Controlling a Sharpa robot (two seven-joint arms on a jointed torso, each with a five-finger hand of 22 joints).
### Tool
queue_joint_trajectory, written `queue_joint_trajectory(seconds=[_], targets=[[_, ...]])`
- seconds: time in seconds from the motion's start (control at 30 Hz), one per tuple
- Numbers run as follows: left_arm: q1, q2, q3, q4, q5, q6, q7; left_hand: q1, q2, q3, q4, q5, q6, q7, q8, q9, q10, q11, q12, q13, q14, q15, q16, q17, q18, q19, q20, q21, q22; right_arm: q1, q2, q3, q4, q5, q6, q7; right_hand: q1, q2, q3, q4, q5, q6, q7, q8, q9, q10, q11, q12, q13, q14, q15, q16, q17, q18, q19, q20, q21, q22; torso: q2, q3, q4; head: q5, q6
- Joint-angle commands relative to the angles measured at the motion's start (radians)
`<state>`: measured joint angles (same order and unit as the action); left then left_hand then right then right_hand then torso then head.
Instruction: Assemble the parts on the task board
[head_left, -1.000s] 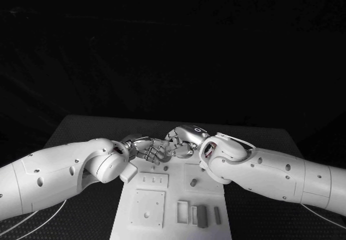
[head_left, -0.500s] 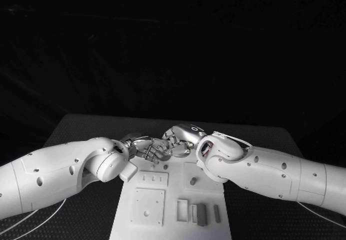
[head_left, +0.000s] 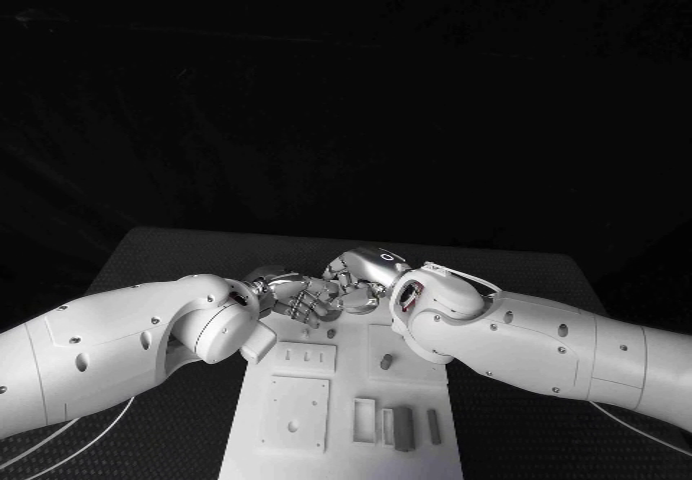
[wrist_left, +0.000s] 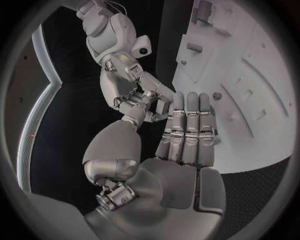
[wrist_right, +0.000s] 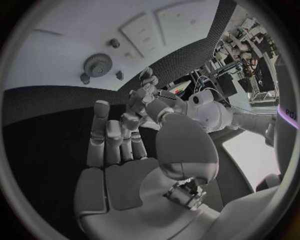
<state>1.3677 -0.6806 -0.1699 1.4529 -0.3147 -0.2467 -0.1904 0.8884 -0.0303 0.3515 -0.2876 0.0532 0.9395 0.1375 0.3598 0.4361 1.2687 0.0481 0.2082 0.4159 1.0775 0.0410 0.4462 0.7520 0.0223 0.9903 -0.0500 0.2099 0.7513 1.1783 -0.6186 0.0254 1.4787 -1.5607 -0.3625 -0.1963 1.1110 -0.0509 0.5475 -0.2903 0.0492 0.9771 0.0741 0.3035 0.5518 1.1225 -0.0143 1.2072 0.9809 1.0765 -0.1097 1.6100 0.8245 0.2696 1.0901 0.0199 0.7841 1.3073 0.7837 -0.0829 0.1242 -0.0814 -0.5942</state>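
The white task board (head_left: 346, 400) lies down the middle of the black table. Both hands hover over its far end. My left hand (head_left: 296, 297) and right hand (head_left: 364, 280) meet there, fingertips touching. In the left wrist view my left hand's fingers (wrist_left: 187, 127) stretch out straight over an empty palm, and the right hand (wrist_left: 128, 85) curls its fingers down onto their tips. In the right wrist view the right palm (wrist_right: 125, 185) is empty too, and the left hand (wrist_right: 147, 100) reaches onto its fingertips. I cannot tell whether a small part sits between the touching fingertips.
Several grey parts (head_left: 404, 428) lie in slots at the board's near end, and a small peg (head_left: 387, 365) stands near the middle. The right wrist view shows a gear (wrist_right: 98, 64) on the board with small pegs (wrist_right: 114, 43) beside it. Black table (head_left: 173, 260) surrounds the board.
The right hand has shifted slightly toward the left hand. The left arm has barely moved. The parts on the board lie as before.
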Motion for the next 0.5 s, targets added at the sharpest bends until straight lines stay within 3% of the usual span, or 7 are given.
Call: queue_joint_trajectory(seconds=[0.03,0.5], targets=[[0.002,0.004,0.001,0.006,-0.003,0.008,0.01,0.011,0.002,0.006,-0.001,-0.004,0.008,0.0,-0.004,0.002,-0.003,0.001,-0.005,0.003,0.005,0.001,-0.006,0.003,-0.003,0.003,-0.006,-0.006,0.002,0.0,0.004,0.0,-0.005,-0.011,0.016,0.005,0.003,0.001,0.003,0.003,0.0,0.031,0.023,0.003,0.004,0.01,0.0,0.0,-0.001,0.003,-0.007,0.002,-0.001,-0.008,0.005,0.0,0.004,0.018,0.0,-0.0006,-0.0001,0.0,0.0],[0.002,0.001,0.001,0.001,-0.004,0.0,0.009,0.058,0.018,0.048,0.004,-0.004,0.026,-0.006,0.0,0.006,0.01,-0.004,-0.01,0.029,0.022,-0.004,-0.013,0.022,-0.006,0.014,-0.01,-0.003,0.01,-0.001,0.003,0.0,-0.007,-0.01,0.023,0.006,0.002,0.001,0.003,0.003,0.0,0.031,0.023,0.003,0.004,0.011,0.0,0.0,-0.002,0.004,-0.007,0.001,-0.002,-0.008,0.005,0.0,0.004,0.018,0.0,-0.0001,-0.0001,0.002,-0.001]])
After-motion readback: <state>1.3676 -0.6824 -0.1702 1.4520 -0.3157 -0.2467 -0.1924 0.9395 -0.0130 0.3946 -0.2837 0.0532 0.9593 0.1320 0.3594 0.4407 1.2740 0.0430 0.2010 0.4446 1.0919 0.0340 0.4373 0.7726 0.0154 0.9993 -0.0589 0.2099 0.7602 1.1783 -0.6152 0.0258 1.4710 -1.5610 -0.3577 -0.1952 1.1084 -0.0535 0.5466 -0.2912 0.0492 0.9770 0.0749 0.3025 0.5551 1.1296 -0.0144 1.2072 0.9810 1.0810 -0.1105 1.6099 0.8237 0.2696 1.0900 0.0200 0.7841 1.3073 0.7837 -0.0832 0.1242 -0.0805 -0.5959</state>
